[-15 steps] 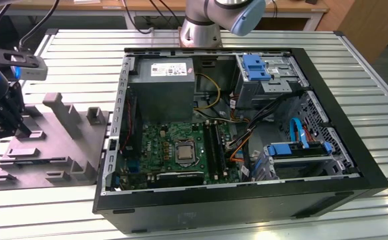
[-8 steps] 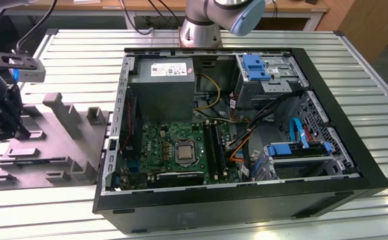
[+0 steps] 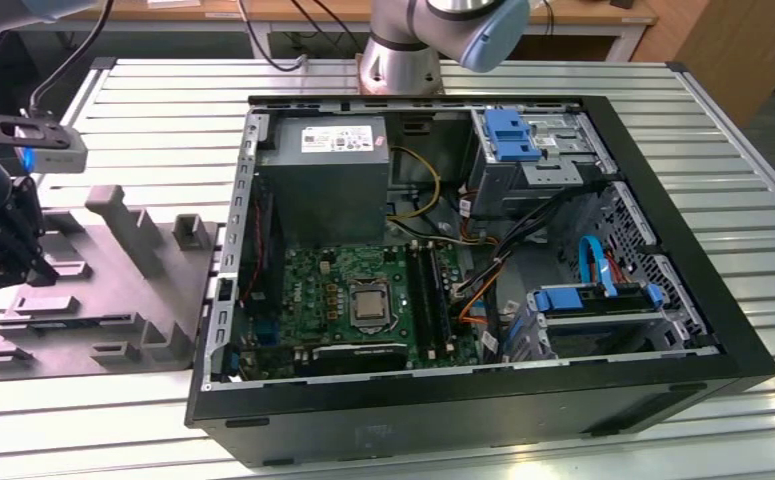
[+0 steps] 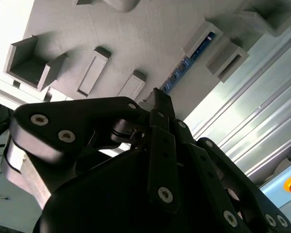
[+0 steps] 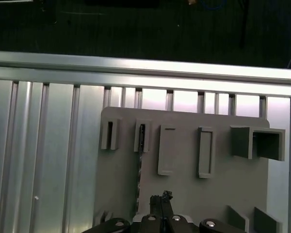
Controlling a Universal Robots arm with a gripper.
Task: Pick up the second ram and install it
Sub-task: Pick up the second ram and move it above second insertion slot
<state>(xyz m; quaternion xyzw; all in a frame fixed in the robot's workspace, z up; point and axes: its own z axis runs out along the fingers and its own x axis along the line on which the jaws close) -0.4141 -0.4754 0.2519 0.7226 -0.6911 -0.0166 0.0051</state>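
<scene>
Finding: my fingers are pressed together, holding nothing. The ram stands on edge in the grey fixture on the worktop, just ahead of my tips. Its long axis runs away from me, near end closest. The case lies well apart.

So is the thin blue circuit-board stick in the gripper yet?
No, the thin blue circuit-board stick lies in the grey slotted tray, beyond the gripper.
</scene>
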